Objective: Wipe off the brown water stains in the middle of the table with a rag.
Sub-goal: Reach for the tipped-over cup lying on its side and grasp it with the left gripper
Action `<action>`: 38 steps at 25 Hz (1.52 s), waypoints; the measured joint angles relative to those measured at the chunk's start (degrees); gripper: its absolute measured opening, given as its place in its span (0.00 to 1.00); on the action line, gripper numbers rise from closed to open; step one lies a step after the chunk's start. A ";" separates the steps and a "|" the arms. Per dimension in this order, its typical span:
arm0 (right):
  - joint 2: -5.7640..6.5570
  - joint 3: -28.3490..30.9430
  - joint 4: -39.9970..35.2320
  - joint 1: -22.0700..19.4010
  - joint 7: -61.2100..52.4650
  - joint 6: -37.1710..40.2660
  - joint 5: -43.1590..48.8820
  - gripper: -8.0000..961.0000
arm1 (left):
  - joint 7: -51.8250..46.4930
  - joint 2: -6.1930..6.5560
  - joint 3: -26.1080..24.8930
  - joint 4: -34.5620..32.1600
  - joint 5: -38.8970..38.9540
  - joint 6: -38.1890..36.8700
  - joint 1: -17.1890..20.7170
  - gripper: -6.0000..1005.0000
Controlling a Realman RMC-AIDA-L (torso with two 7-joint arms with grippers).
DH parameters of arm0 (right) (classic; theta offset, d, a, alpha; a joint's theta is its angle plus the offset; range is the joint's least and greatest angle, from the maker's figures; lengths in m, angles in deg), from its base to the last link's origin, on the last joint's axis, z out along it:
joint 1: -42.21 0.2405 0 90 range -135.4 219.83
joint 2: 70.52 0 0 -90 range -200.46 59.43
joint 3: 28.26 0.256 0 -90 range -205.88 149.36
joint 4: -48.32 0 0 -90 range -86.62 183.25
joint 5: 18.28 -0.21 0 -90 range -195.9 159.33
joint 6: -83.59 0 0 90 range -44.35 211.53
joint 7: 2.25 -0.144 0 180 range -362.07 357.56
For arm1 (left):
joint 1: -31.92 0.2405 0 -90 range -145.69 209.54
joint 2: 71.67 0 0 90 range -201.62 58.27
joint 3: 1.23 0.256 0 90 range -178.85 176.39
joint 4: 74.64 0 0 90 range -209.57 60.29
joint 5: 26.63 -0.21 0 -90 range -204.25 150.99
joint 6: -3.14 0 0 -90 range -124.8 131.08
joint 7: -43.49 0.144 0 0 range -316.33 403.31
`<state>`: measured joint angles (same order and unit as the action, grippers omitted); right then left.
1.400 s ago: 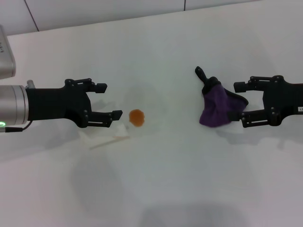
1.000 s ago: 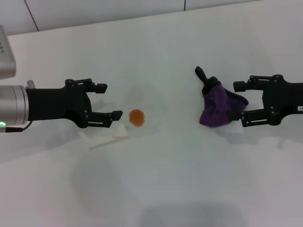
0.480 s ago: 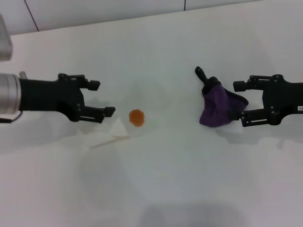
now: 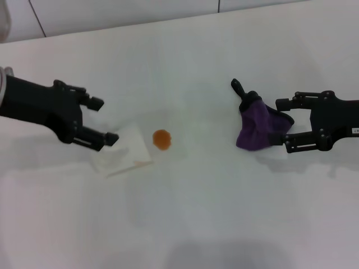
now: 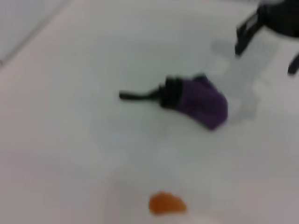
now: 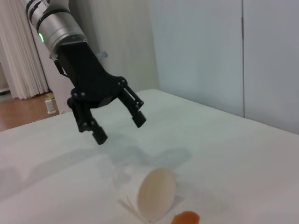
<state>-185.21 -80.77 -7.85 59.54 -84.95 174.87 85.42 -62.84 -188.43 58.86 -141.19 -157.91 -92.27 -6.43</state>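
Leftmost, the left gripper [image 4: 100, 121] hovers above the white surface [image 4: 185, 213] with jaws spread and empty — a cream paper cup [image 4: 124, 150] lies on its side at its 4 o'clock. Centre: the brown water stains [image 4: 162, 139], one small orange-brown blot, just beside the cup's mouth at its 3 o'clock. Farther right, the purple rag [image 4: 258, 124] lies crumpled, well apart from the blot. Rightmost, the right gripper [image 4: 284, 121] — jaws open, their tips flanking the rag's edge.
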 joint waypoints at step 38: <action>-0.18 -0.42 0.25 0.52 -0.43 0.14 -0.38 0.87 | -0.33 -2.78 12.81 4.51 -9.91 13.71 1.48 0.86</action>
<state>-185.39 -81.19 -7.60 60.05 -85.38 175.01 85.04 -63.18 -191.21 71.67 -136.68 -167.82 -78.56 -4.95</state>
